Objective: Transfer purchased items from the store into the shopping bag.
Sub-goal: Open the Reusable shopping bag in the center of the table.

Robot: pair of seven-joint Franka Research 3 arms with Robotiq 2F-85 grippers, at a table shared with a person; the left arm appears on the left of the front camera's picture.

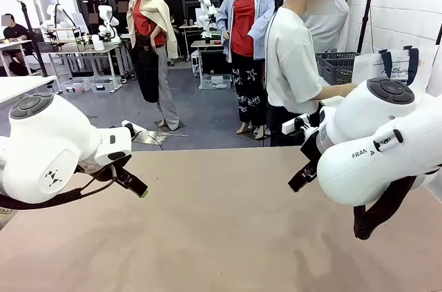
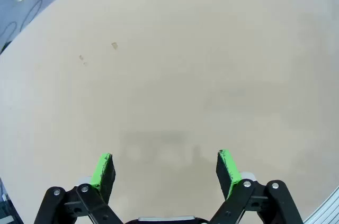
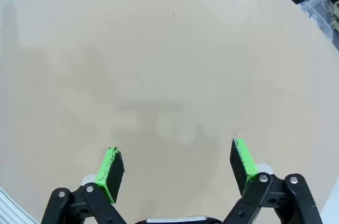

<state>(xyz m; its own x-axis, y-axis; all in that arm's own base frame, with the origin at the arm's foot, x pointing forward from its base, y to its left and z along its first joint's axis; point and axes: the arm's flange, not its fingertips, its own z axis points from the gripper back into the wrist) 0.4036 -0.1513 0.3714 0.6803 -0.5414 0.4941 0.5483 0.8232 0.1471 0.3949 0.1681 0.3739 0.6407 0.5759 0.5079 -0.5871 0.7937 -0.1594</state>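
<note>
The shopping bag [image 1: 391,65], translucent white with navy handles, stands upright at the far right behind my right arm. A person in a white T-shirt [image 1: 290,64] stands at the table's far side and stretches a forearm [image 1: 336,90] toward the bag. The purchased items are out of view. My left gripper [image 1: 132,181] hangs low over the table's left part, open, with nothing between its green pads [image 2: 104,170]. My right gripper [image 1: 302,177] is over the right part, also open and empty, with bare tabletop between its pads [image 3: 112,167].
A dark grey lattice basket [image 1: 337,65] sits beside the bag at the far right. The tan tabletop [image 1: 221,237] stretches bare between the two arms. A clear plastic box edge [image 3: 324,8] lies beyond the table rim.
</note>
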